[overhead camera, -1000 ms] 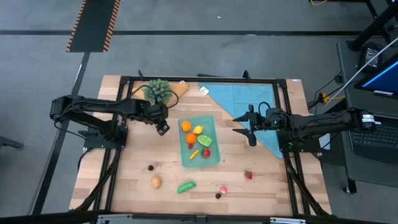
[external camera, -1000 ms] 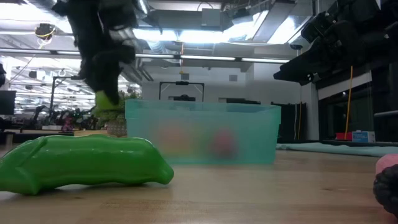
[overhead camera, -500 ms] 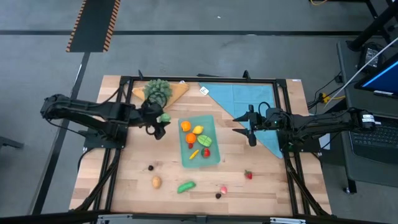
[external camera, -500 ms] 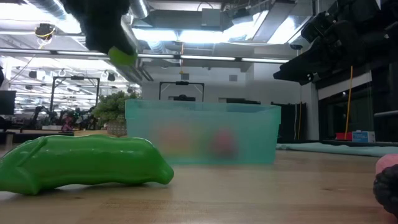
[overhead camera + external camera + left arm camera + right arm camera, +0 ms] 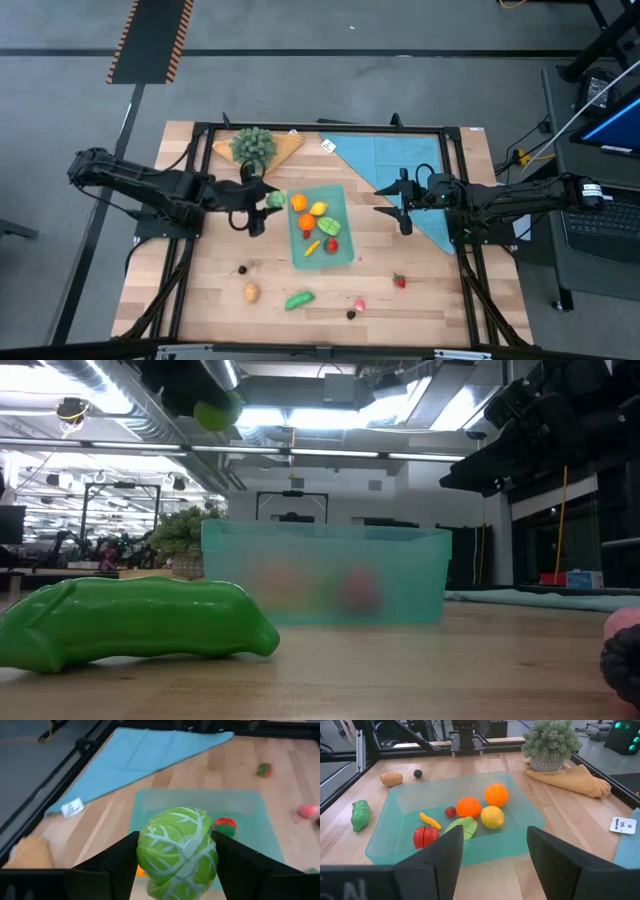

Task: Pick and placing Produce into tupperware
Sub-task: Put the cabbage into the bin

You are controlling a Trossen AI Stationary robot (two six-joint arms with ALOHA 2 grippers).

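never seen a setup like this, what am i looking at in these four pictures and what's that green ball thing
Two dark robot arms work at a wooden table. One picture looks straight down from above, one looks level across the tabletop, and two come from cameras on the arms' wrists.

The left gripper is shut on a green toy cabbage, carried in the air beside the teal container. That is your green ball.

The container already holds toy produce, including an orange and a lemon. A green pea pod, a potato and a strawberry lie loose on the wood.

The right gripper waits, open and empty, by the blue cloth.
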